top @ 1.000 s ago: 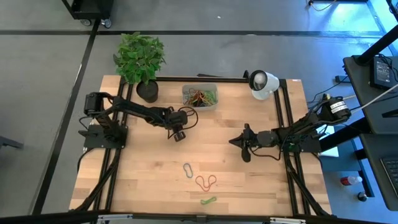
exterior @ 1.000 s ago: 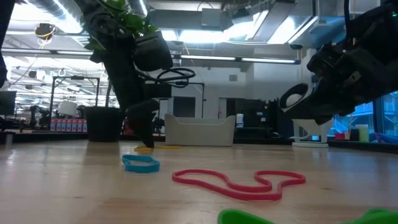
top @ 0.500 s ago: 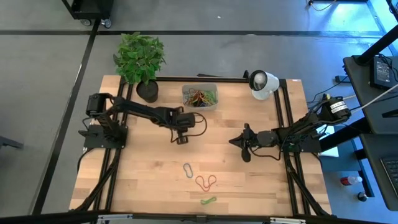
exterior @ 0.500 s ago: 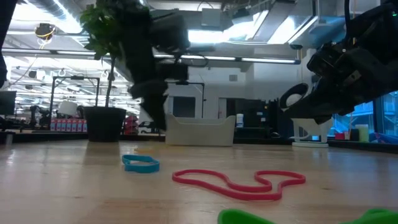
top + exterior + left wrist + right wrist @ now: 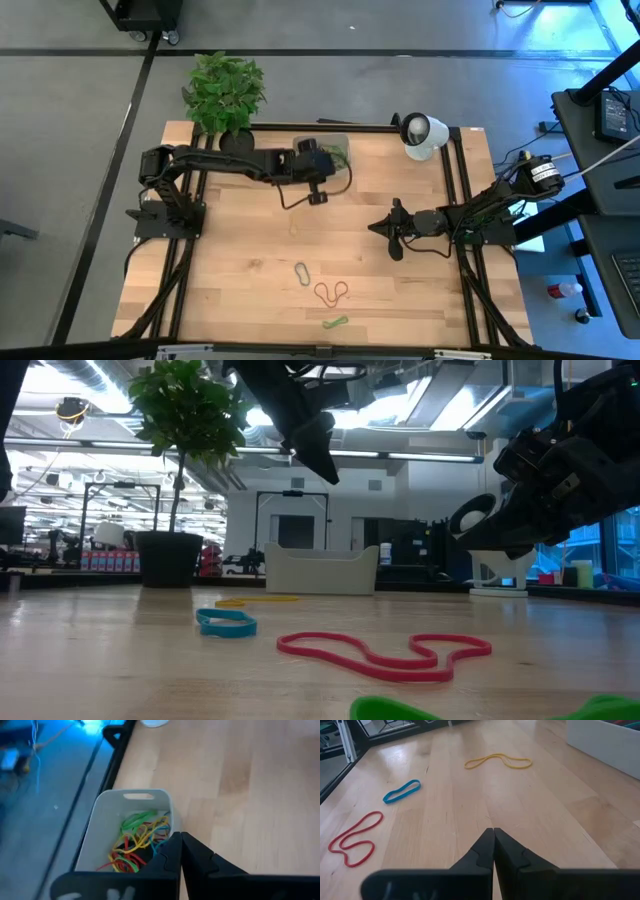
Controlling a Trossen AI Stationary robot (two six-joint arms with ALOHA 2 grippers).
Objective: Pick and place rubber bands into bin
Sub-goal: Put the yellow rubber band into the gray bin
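Bin (image 5: 322, 155) sits at 12 o'clock on the table (image 5: 240, 260), near the back edge, w/ a tangle of rubber bands (image 5: 139, 840) in red, green and yellow lying inside it. Left gripper (image 5: 319, 181) is stretched out from the 9 o'clock side and hangs high, just at the bin's near edge; its fingers (image 5: 192, 855) are pressed together tip to tip, and I can't make out any band between them. Left wrist view looks straight down into the bin past those closed tips. Loose bands lie towards 6 o'clock, well apart from the bin: a blue one (image 5: 302, 272), a red one (image 5: 332, 292) twisted into a double loop just beyond it, and a green one (image 5: 334, 322) closest to the front edge. A yellow band (image 5: 498, 761) lies flat nearer the table's middle, approx between the bin and the blue one. Right gripper (image 5: 380, 228) waits at 3 o'clock, low over the wood, pointing towards the centre, fingers (image 5: 480, 851) closed on each other and holding nothing. Plant pot (image 5: 236, 140) w/ a leafy plant stands at 11 o'clock beside the bin, and a white round lamp (image 5: 422, 134) sits at 1 o'clock.
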